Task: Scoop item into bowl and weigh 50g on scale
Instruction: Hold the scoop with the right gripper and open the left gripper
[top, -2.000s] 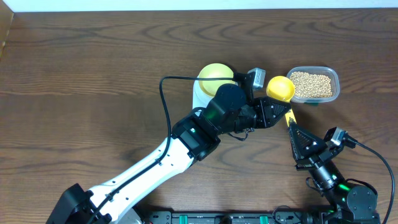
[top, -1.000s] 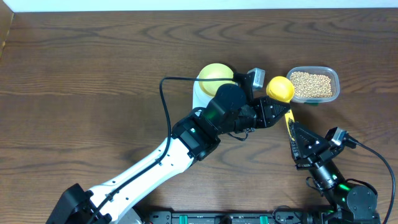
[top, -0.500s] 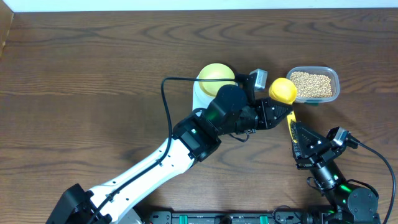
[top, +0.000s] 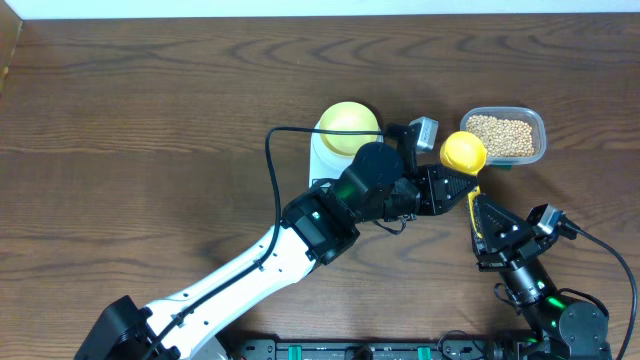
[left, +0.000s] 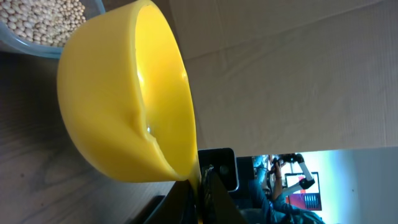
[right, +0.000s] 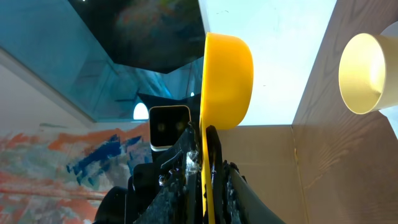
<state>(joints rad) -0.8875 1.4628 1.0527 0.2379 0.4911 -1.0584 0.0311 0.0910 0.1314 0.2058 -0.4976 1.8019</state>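
Note:
The bright yellow scoop (top: 463, 152) hangs above the table just left of the clear container of beans (top: 503, 135), and its cup is empty in the left wrist view (left: 149, 93). My left gripper (top: 455, 188) is shut on the scoop's handle near the cup. My right gripper (top: 478, 215) is part open around the same handle lower down, seen edge-on in the right wrist view (right: 208, 180). The pale-yellow bowl (top: 348, 118) stands on the white scale (top: 322, 155), partly hidden by my left arm. The bowl also shows in the right wrist view (right: 367, 71). The scale's display is hidden.
The clear rectangular container (top: 540, 125) stands at the back right, its beans showing in the left wrist view (left: 43, 22). A black cable (top: 268, 170) loops over the left arm. A pale wall borders the table's far edge.
The scoop and both grippers have shifted a little to the right and toward the front. The scoop's cup now sits closer to the container's left end. The bowl and scale have not moved.

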